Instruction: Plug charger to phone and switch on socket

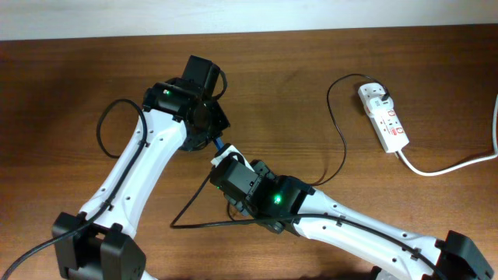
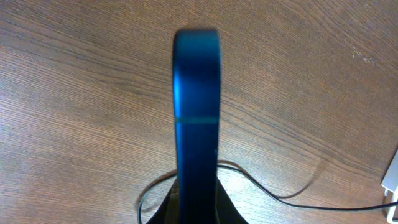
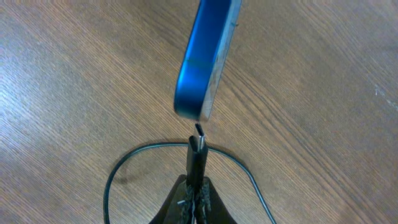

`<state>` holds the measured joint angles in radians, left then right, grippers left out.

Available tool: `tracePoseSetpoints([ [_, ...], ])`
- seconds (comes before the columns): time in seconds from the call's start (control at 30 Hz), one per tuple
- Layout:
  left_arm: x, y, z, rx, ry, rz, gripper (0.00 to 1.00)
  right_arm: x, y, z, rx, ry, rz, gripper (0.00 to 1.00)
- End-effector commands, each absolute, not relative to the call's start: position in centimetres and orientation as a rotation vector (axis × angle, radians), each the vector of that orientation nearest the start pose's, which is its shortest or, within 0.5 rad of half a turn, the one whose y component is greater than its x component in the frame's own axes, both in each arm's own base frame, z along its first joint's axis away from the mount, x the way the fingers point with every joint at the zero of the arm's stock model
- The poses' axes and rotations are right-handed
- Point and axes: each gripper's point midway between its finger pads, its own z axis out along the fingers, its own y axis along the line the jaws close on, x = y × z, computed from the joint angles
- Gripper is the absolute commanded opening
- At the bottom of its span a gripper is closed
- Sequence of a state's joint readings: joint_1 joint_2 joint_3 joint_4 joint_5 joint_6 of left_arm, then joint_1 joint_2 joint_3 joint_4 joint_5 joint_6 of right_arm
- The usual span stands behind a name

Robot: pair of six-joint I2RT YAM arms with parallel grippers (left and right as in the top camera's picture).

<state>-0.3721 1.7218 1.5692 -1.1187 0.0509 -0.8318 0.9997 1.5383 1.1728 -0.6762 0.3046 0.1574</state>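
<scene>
The wooden counter [image 1: 70, 85] spreads under both my arms, which meet near its middle. Well off to my right, the socket [image 1: 384, 117] lies flat near the counter's far edge, its thick white cord [image 1: 451, 165] trailing away to the side. I cannot tell how its red switches are set.

My left claw [image 2: 196, 204] is clenched on the phone [image 2: 197, 93], holding it on edge above the wood, so my left wrist camera sees only its blue rim.

The charger [image 1: 334, 132] runs as a thin black line from a dark adapter on the far end of the socket, curves across the counter and loops beneath my right arm. My right claw [image 3: 194, 200] is clamped tight on the cable just behind its plug tip [image 3: 199, 140]. The tip points up at the phone's lower end and sits right at it. I cannot tell whether the two are touching.
</scene>
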Motion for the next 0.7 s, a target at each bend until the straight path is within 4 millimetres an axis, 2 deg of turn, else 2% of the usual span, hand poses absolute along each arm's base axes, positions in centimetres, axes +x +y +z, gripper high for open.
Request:
tracePoseSetpoints([
  [0.0, 36.0, -14.8, 17.1, -0.663, 2.801, -0.316, 0.0, 25.0, 30.4, 14.4, -0.945, 2.348, 0.082, 0.04],
  [0.1, 35.9, -14.7, 17.0, -0.665, 2.807, -0.31, 0.0, 25.0, 30.5, 13.3, -0.96, 2.37, 0.058, 0.04],
  [0.23, 35.6, -14.6, 16.9, -0.667, 2.815, -0.299, 0.0, 25.1, 30.3, 13.2, -0.96, 2.373, 0.043, 0.04],
  [0.33, 35.8, -13.6, 16.9, -0.674, 2.794, -0.223, 0.0, 24.3, 29.2, 13.0, -0.985, 2.424, -0.005, 0.04],
  [0.4, 35.8, -13.5, 16.9, -0.675, 2.791, -0.216, 0.0, 24.2, 29.1, 13.7, -0.99, 2.435, -0.006, 0.04],
  [0.5, 35.9, -13.4, 16.9, -0.676, 2.788, -0.208, 0.0, 23.6, 30.0, 15.4, -1.026, 2.445, 0.069, 0.04],
  [0.67, 35.9, -13.5, 17.0, -0.629, 2.755, -0.115, 0.0, 20.9, 28.5, 15.3, -1.004, 2.619, 0.096, 0.04],
])
